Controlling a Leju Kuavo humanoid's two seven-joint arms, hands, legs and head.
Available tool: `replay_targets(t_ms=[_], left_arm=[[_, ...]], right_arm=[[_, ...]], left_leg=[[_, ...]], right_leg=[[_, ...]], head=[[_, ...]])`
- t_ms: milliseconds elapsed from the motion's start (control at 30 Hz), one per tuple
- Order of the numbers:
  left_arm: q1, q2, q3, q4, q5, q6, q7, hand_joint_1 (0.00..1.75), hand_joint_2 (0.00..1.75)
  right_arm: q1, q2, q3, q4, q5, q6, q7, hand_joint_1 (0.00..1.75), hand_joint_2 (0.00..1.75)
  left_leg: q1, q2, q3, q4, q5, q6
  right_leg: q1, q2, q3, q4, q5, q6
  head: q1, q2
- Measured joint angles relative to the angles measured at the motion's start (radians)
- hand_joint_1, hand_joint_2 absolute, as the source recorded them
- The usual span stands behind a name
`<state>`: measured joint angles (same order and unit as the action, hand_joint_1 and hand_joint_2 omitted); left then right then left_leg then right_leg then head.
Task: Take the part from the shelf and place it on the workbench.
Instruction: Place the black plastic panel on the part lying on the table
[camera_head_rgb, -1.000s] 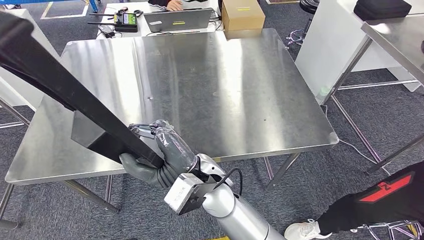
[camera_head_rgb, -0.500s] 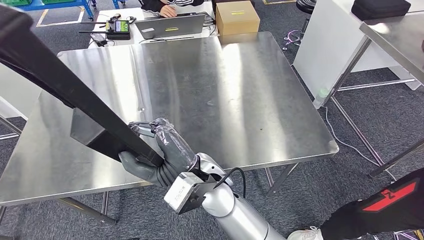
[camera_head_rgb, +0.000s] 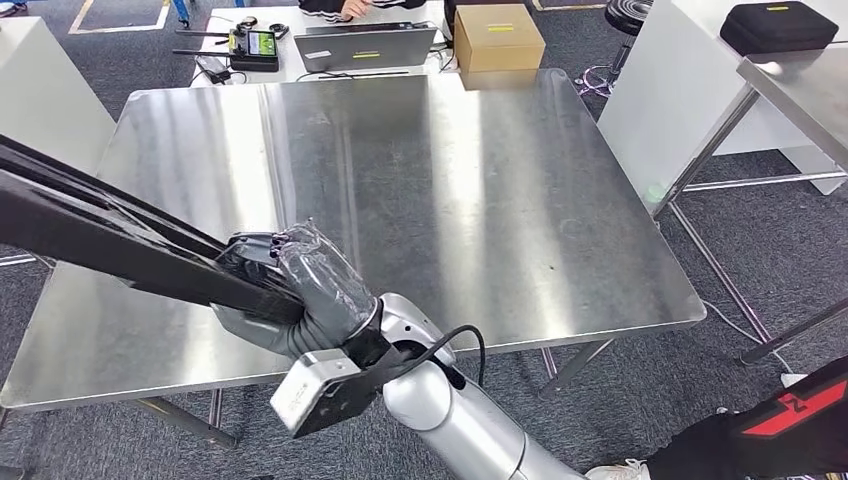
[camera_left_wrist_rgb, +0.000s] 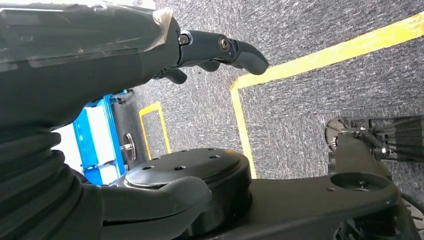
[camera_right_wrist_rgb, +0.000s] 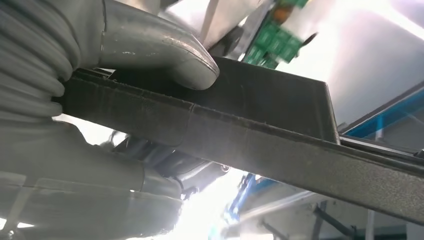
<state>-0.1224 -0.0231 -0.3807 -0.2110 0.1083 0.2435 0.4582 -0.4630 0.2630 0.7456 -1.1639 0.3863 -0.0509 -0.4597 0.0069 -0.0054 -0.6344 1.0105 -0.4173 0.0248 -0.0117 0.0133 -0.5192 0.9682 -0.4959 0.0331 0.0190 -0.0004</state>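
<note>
Right hand (camera_head_rgb: 290, 295) low in the head view, at the near edge of the steel worktop (camera_head_rgb: 420, 180), fingers wrapped around a long black part (camera_head_rgb: 90, 245); the wrist view shows the grey thumb (camera_right_wrist_rgb: 160, 47) pressed on the part's upper face with the bar clamped between thumb and palm. The part runs from the hand out past the picture's left edge, held above the worktop's near left corner; whether it touches the steel I cannot tell. Left hand (camera_left_wrist_rgb: 150, 45) seen in its wrist view over grey carpet with yellow floor tape (camera_left_wrist_rgb: 320, 55), fingers open, nothing in them. A dark trouser leg with a red mark (camera_head_rgb: 790, 415) and a white shoe (camera_head_rgb: 615, 470) stand on the carpet at the near right. Beyond the worktop's far edge: a cardboard box (camera_head_rgb: 498, 36), a grey laptop (camera_head_rgb: 365, 47), a handheld controller with a lit screen (camera_head_rgb: 252, 45), and a person's hand (camera_head_rgb: 352, 8) at the laptop. Far right, a black case (camera_head_rgb: 778, 26) on a white cabinet (camera_head_rgb: 670, 90).
</note>
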Motion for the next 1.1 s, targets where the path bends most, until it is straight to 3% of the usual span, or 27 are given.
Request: replay_targets(t_ms=[300, 500, 567, 767, 933, 1100], left_arm=[[-0.014, -0.006, 0.0, 0.0, -0.036, 0.002, 0.0, 0.0, 1.75], [-0.03, -0.014, -0.001, 0.0, -0.051, 0.0, 0.0, 0.0, 1.75], [-0.036, -0.016, -0.001, 0.0, -0.057, 0.0, 0.0, 0.0, 1.75], [-0.054, -0.03, -0.003, 0.0, -0.077, -0.002, 0.0, 0.0, 1.75], [-0.058, -0.035, -0.007, 0.0, -0.091, -0.006, 0.0, 0.0, 1.75], [-0.059, -0.035, -0.011, 0.0, -0.096, -0.013, 0.0, 0.0, 1.75]], right_arm=[[-0.182, 0.065, 0.052, 0.155, 0.327, -0.174, 0.156, 1.75, 1.75], [-0.268, 0.086, 0.099, 0.262, 0.366, -0.185, 0.221, 1.75, 1.75], [-0.304, 0.089, 0.126, 0.3, 0.4, -0.186, 0.282, 1.75, 1.75], [-0.453, 0.089, 0.231, 0.49, 0.439, -0.178, 0.478, 1.75, 1.75], [-0.549, 0.071, 0.246, 0.699, 0.474, -0.198, 0.552, 1.75, 1.75], [-0.591, 0.021, 0.243, 0.815, 0.51, -0.185, 0.612, 1.75, 1.75]], left_leg=[[0.0, 0.001, 0.001, 0.0, 0.002, 0.005], [0.003, 0.001, 0.001, 0.0, 0.002, 0.005], [0.003, 0.001, 0.001, 0.0, 0.002, 0.005], [0.004, 0.001, 0.001, 0.0, 0.002, 0.004], [0.004, 0.001, 0.002, 0.0, 0.003, 0.005], [0.002, 0.001, 0.002, 0.001, 0.003, 0.006]], right_leg=[[-0.002, 0.0, -0.002, 0.0, 0.003, 0.009], [-0.001, -0.001, 0.006, 0.0, 0.004, 0.009], [-0.001, -0.001, 0.005, 0.0, 0.004, 0.009], [-0.001, -0.001, 0.005, 0.001, 0.004, 0.009], [-0.001, -0.001, 0.006, 0.001, 0.004, 0.009], [-0.001, -0.001, 0.007, 0.001, 0.005, 0.01]], head=[[0.0, 0.0], [0.0, 0.0], [0.0, 0.0], [0.0, 0.0], [0.0, 0.0], [0.0, 0.0]])
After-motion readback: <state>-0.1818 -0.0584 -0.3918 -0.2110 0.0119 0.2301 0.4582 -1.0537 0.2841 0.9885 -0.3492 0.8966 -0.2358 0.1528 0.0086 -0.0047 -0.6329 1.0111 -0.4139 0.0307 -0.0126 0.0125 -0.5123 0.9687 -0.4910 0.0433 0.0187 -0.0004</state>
